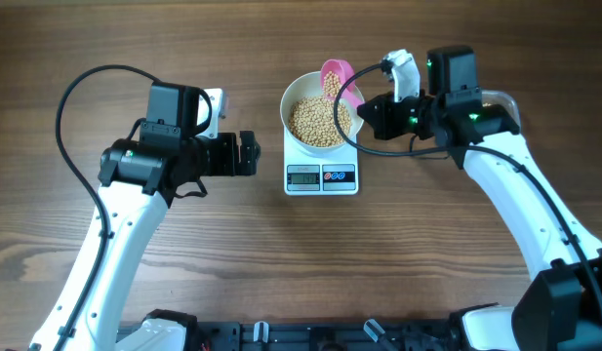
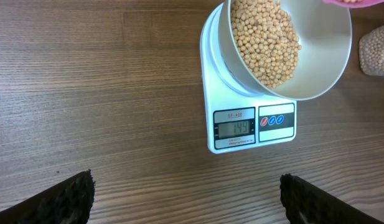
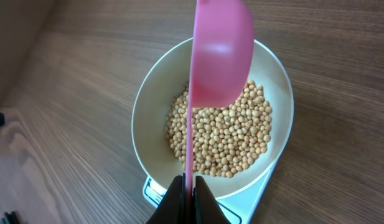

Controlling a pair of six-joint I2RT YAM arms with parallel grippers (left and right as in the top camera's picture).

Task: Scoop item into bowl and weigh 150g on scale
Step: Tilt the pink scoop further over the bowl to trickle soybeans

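**Q:** so where are the beans (image 1: 319, 121) sitting?

**A:** Heaped in the white bowl (image 1: 293, 97). Small, round, pale tan, and they cover the bottom. The bowl's on the little white scale (image 1: 321, 177), mid-bench (image 1: 281, 273), and the display looks like 149, though it's tiny.

**Q:** and the hands?

**A:** The right hand (image 3: 187, 186) is clamped tight on the handle of a pink scoop (image 3: 221, 50), which is held open side up above the bowl's rim. The left hand (image 1: 247, 153) is wide open with nothing in it, hovering over bare bench to the left of the scale.
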